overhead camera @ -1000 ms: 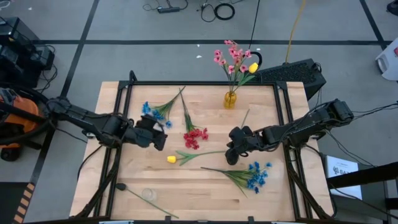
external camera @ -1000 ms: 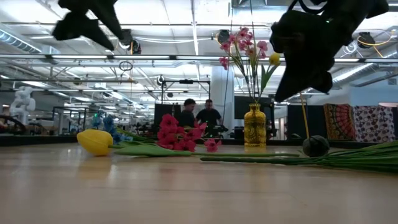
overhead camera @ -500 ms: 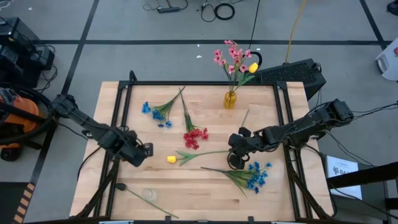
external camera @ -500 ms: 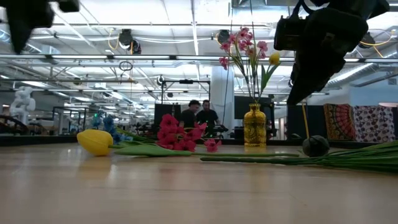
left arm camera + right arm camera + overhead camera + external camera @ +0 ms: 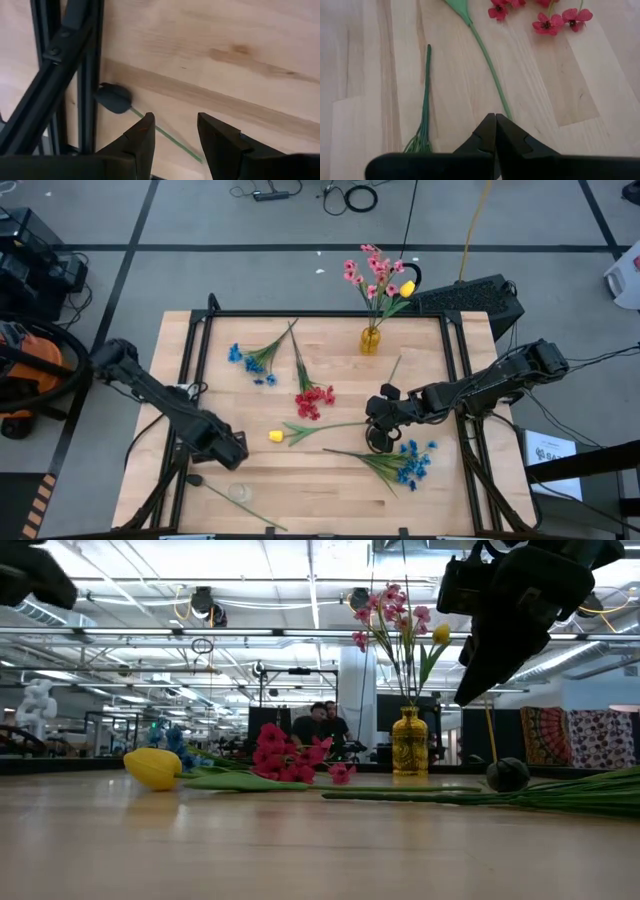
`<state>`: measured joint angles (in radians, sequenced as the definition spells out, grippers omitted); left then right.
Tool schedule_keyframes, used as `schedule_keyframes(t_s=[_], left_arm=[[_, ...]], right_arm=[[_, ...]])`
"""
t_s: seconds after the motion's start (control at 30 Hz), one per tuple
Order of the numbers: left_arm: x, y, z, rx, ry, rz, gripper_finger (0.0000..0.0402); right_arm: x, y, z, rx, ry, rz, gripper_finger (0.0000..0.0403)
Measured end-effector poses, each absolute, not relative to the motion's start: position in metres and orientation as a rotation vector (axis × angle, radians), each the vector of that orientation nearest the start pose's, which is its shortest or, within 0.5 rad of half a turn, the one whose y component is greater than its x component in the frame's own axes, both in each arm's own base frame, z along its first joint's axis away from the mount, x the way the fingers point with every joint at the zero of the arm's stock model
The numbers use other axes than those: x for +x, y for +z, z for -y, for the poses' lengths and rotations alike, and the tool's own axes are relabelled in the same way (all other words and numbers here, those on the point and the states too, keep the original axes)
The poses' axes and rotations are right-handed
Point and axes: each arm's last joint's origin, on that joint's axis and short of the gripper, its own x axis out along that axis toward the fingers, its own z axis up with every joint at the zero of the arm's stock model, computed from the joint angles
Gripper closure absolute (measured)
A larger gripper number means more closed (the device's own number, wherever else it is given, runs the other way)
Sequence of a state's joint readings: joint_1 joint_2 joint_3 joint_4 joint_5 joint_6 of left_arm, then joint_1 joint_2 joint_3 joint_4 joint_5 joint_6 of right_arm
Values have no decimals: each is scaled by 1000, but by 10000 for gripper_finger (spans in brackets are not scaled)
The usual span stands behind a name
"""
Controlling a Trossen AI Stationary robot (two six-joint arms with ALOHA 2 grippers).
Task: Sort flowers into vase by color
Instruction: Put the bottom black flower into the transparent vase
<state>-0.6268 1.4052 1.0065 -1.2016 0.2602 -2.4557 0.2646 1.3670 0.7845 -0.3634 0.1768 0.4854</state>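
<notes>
Dark-headed stem (image 5: pixel 114 98) just ahead of parted left tool (image 5: pixel 175 131); right tool (image 5: pixel 494 131) pinched together, empty.

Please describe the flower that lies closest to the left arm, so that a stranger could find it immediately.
Start at the wooden table and go to its front left corner. There a dark-headed flower lies beside the black frame, its thin green stem running toward the front edge. Unlike most of the others, it has no bright color.
</notes>
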Motion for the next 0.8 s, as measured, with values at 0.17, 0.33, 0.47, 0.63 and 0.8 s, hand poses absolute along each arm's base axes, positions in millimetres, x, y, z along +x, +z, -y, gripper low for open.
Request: schedule_keyframes(t_s=[0.17, 0.33, 0.47, 0.63, 0.8], left_arm=[[182, 215, 145, -1397, 1507, -1390, 246], [186, 204, 156, -1381, 1509, -1416, 246], [186, 196, 162, -1350, 1561, -1446, 246], [188, 188, 167, -1339, 1572, -1445, 246], [189, 182, 169, -1317, 1611, -1428, 246]], right_arm=[[253, 199, -63, 243, -144, -917, 403], [253, 199, -63, 243, -144, -918, 403], [253, 199, -63, 239, -142, -918, 403], [253, 199, -63, 219, -133, -919, 403], [253, 199, -63, 214, -131, -919, 403]])
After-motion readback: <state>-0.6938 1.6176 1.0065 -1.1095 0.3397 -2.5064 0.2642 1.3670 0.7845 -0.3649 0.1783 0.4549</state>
